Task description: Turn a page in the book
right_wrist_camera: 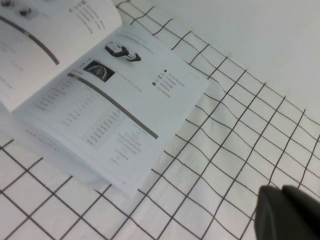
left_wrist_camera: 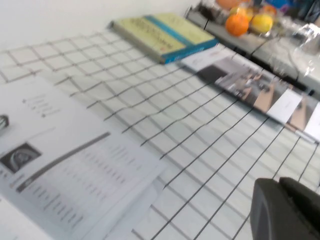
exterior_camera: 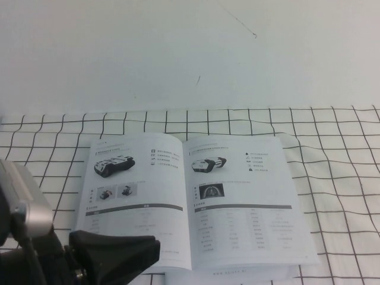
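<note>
The book lies open and flat on a white cloth with a black grid. Both pages show small vehicle photos above tables under dark bars. The right-hand page lies flat. My left gripper is black, shut and empty, high over the near part of the book's left page. In the left wrist view its fingers hang over bare cloth beside the book. My right gripper is out of the high view. It is shut and empty over the cloth, apart from the book.
In the left wrist view a yellow-green book and a photo magazine lie on the cloth beyond the manual. An orange and a yellow fruit sit on a tray past them. A white wall stands behind the table.
</note>
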{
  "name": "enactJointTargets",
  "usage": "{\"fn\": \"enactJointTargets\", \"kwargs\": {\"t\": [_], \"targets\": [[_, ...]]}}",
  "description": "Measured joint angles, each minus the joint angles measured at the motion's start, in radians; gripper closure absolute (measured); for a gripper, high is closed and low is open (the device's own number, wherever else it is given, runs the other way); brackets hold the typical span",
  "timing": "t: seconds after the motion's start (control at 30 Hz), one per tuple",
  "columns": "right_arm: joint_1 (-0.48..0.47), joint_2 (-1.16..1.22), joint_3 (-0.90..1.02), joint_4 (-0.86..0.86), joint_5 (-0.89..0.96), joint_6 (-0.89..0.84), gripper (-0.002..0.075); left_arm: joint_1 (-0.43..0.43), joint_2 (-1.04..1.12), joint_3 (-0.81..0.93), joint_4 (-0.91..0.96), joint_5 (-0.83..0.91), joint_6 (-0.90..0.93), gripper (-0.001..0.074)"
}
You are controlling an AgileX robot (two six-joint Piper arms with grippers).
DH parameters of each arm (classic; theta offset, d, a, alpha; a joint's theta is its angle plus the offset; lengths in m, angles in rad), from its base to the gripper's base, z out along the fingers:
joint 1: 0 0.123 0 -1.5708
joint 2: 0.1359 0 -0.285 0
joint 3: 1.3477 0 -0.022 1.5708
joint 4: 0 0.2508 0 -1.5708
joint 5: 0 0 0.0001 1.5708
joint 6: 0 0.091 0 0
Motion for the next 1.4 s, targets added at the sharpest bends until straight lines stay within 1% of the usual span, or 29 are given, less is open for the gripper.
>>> {"fn": "enactJointTargets", "kwargs": {"t": [0.07, 0.23, 0.33, 0.47, 0.73, 1.1, 1.2, 1.3, 1.4], "targets": [[0.0, -0.103, 0.082, 0.0, -0.04, 0.031, 0.0726, 0.0, 0.0, 0.033, 0.031, -0.026, -0.019, 0.0737], [0.0, -0.302, 0.279, 0.0, -0.178, 0.073, 0.0726, 0.0, 0.0, 0.075, 0.042, -0.153, -0.025, 0.0737], [0.0, -0.372, 0.379, 0.0, -0.25, 0.092, 0.0726, 0.0, 0.0, 0.078, 0.042, -0.235, -0.025, 0.0737], [0.0, -0.418, 0.451, 0.0, -0.275, 0.109, 0.0726, 0.0, 0.0, 0.078, 0.037, -0.299, -0.025, 0.0737], [0.0, -0.421, 0.51, 0.0, -0.293, 0.113, 0.0726, 0.0, 0.0, 0.078, 0.035, -0.313, -0.024, 0.0737], [0.0, -0.421, 0.514, 0.0, -0.3, 0.115, 0.0726, 0.0, 0.0, 0.078, 0.035, -0.267, -0.024, 0.0737], [0.0, -0.421, 0.514, 0.0, -0.3, 0.115, 0.0726, 0.004, -0.037, 0.097, 0.035, -0.276, -0.016, 0.0737], [0.0, -0.421, 0.514, 0.0, -0.302, 0.115, 0.0726, 0.047, -0.138, 0.157, 0.035, -0.314, 0.006, 0.0737], [0.0, -0.421, 0.514, 0.0, -0.304, 0.115, 0.0726, 0.129, -0.28, 0.23, 0.035, -0.35, 0.048, 0.0737]]}}
